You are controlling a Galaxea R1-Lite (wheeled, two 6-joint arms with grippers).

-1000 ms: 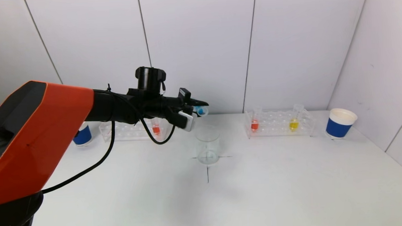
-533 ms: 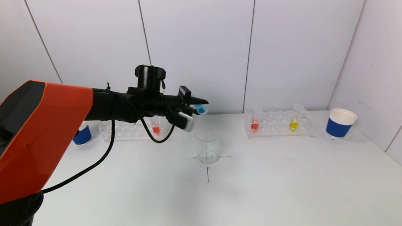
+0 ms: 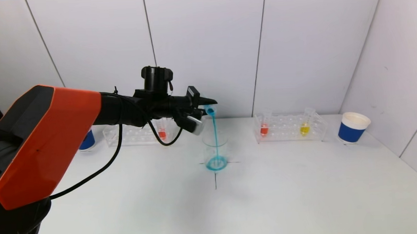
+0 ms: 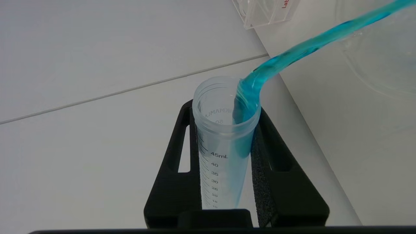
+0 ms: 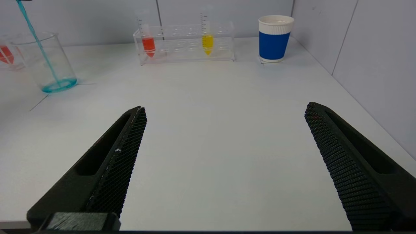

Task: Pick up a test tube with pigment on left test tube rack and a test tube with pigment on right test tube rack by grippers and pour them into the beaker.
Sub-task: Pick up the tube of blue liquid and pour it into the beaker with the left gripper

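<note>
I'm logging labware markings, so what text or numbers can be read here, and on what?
"45mL", then "40", "35", "30", "25", "20": scale on the test tube clamped in the left gripper.
Mirrored embossed lettering near the tube's rim: not clearly readable.
"Lab..." in red, cut off: on the clear test tube rack.
Graduations on the racked tubes in the right wrist view: too small.

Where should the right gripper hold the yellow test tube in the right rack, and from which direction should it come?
Probably the clear upper part of the yellow test tube, above the right rack. It stands upright, so come from the front, with the open right gripper straddling it.
</note>
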